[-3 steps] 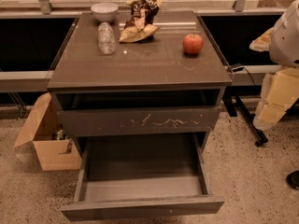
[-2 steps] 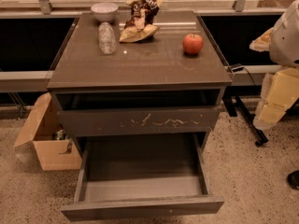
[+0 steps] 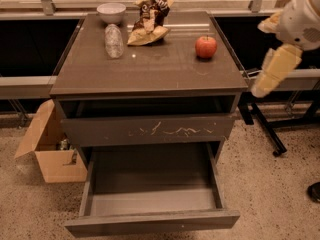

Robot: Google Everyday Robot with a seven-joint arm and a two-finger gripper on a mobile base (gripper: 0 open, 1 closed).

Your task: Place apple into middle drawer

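Task not started as far as placement goes. The apple sits upright on the worktop, right-rear area, near the right edge and touching nothing else. Nothing has hold of it.

The middle drawer is already pulled well out at the bottom of the cabinet. Its plain front panel faces the camera and its grey floor is bare, so the opening step looks done. The scratched drawer front above it is shut, with a dark open slot above that.

The tool is off to the right of the cabinet, beyond the worktop's right edge. It hangs higher than the apple and is well apart from it. It appears to carry nothing. It is fully open, though only a pale yellowish section of the arm shows clearly.

Other items on the worktop, all at the rear left and middle, away from the apple:
- a small bowl
- a clear plastic bottle lying on its side
- a crumpled snack bag

A cardboard box stands on the floor left of the cabinet.

Still left, by my judgement: reach over to the apple, grasp it, carry it forward and down past the scratched front, then release it in the open drawer. Roughly the whole pick-and-place remains.
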